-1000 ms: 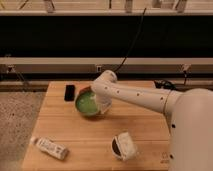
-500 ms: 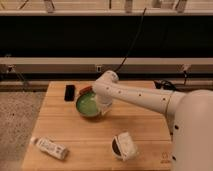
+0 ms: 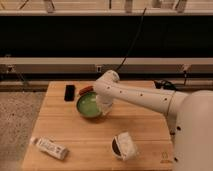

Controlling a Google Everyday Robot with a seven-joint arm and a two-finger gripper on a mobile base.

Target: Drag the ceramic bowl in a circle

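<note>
The ceramic bowl (image 3: pixel 89 105), round and glossy green, sits on the wooden table (image 3: pixel 100 135) left of centre. My white arm reaches in from the right, bends over the table's back edge and comes down on the bowl. My gripper (image 3: pixel 105 107) is at the bowl's right rim and shut on it, with its pale fingers covering that side of the bowl.
A black flat object (image 3: pixel 70 92) and a small orange item (image 3: pixel 86 90) lie just behind the bowl. A white cup with a dark inside (image 3: pixel 124 146) lies tipped at the front right. A white bottle (image 3: pixel 50 147) lies at the front left corner.
The bowl and the gripper have barely moved. The other items have not moved.
</note>
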